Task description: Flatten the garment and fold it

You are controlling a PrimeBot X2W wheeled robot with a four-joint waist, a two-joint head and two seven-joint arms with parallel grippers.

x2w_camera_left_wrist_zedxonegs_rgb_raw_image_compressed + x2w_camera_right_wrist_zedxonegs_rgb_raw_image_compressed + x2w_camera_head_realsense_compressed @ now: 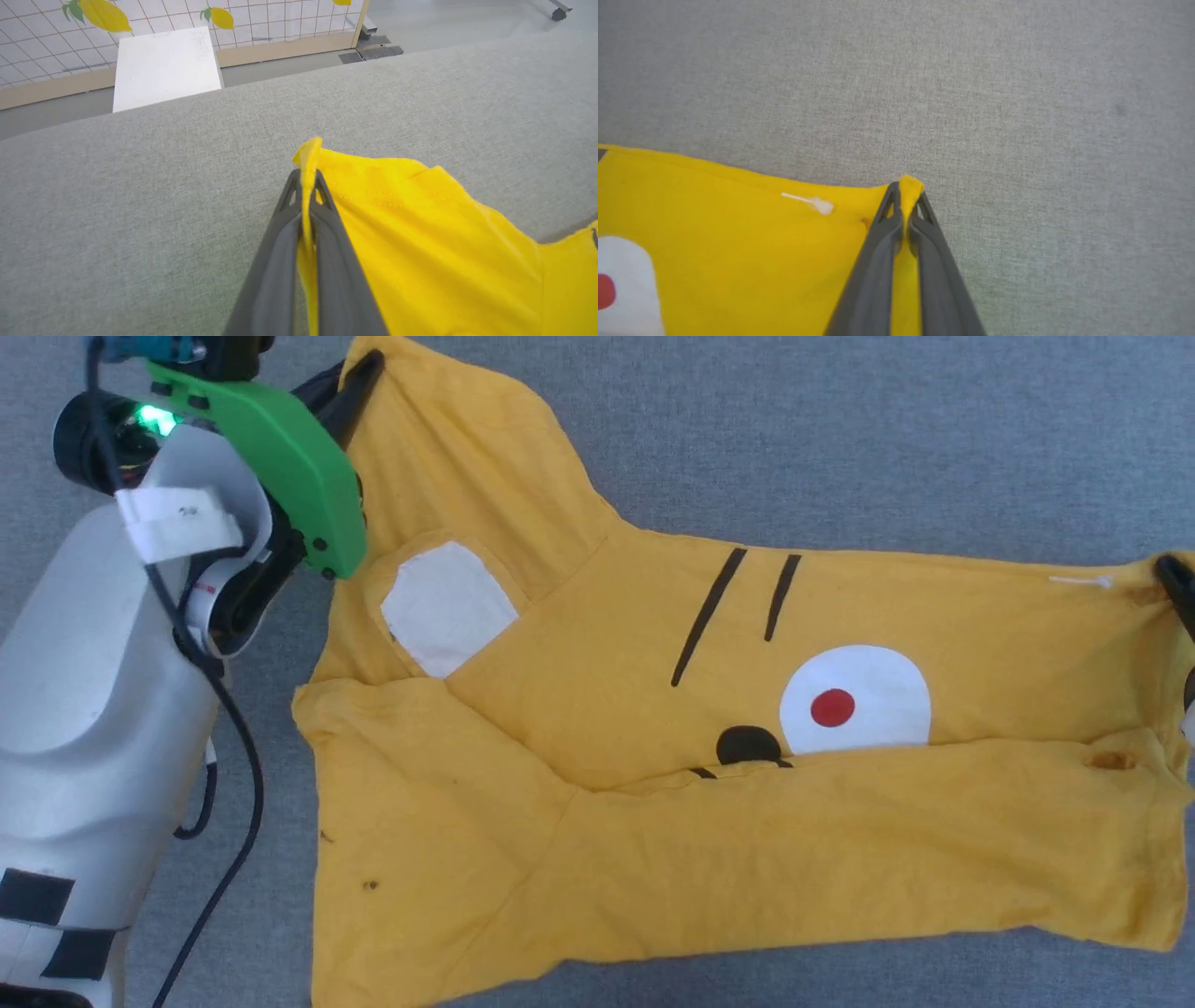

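The garment [607,644], a bright yellow T-shirt with white patches, a red dot, a black nose and two black stripes, lies on the grey cloth surface, its near half folded over the face print. My left gripper [369,364] is shut on the sleeve tip at the top left; in the left wrist view the yellow cloth [420,242] is pinched between the dark fingers [280,242]. My right gripper [1172,574] is shut on the far right corner of the garment; the right wrist view shows that corner [738,242] clamped between its fingers [873,261].
Grey fabric surface [840,439] surrounds the shirt on all sides. My pale left forearm with a green bracket [289,457] and cables fills the left side. Beyond the surface's far edge, a white board [163,65] leans against a wood-framed grid panel with lemon prints.
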